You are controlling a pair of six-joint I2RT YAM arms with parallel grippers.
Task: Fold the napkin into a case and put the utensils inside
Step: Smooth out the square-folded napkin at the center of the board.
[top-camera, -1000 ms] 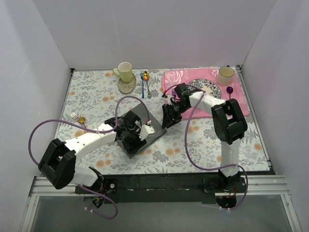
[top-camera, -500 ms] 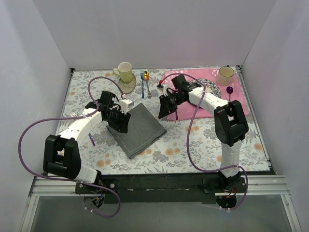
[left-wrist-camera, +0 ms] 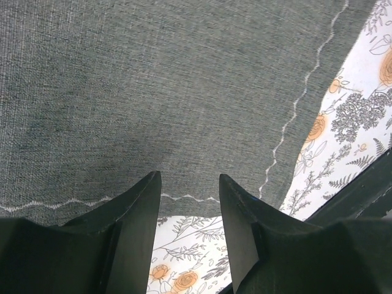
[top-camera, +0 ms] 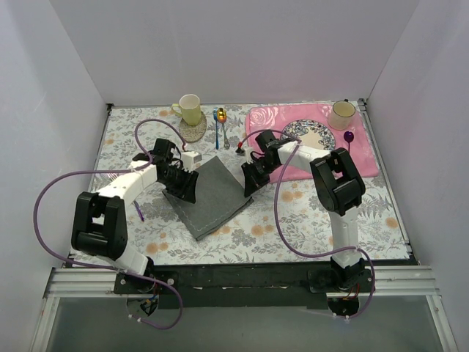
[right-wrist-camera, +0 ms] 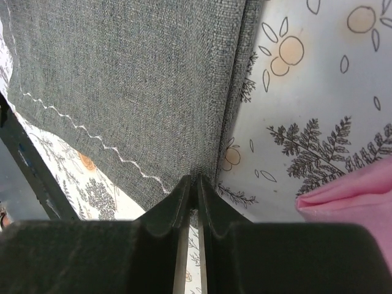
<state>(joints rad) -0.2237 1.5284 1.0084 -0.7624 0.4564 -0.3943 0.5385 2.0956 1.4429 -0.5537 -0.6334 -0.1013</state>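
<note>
A floral tablecloth [top-camera: 308,220] covered the whole work surface inside the white-walled booth, with a pink rose-patterned placemat [top-camera: 267,119] spread over its far right corner. The napkin [top-camera: 212,198], plain dark grey with a wavy pale stitch line along its borders, lay flat near the middle of the cloth. It was turned like a diamond, just left of the pink mat and not touching it. Both arms reached in from the near edge and met the napkin from opposite sides. The left gripper [left-wrist-camera: 190,184] hung low over the napkin's left border, its jaws released and standing apart, the stitched edge showing in the gap between them and nothing gripped. The right gripper [right-wrist-camera: 197,180] sat at the napkin's right corner, its jaws clenched almost together on the edge of the grey cloth, which ran straight into the narrow slit between the fingertips [right-wrist-camera: 181,191]. Along the far side a pale yellow cup [top-camera: 190,108] stood on a round coaster [top-camera: 193,132], and a second cup [top-camera: 341,114] stood on the pink mat. A blue utensil and a silver-handled spoon [top-camera: 218,128] with a gold bowl lay just right of the coaster, and a purple spoon [top-camera: 349,139] lay on the mat near the second cup.
</note>
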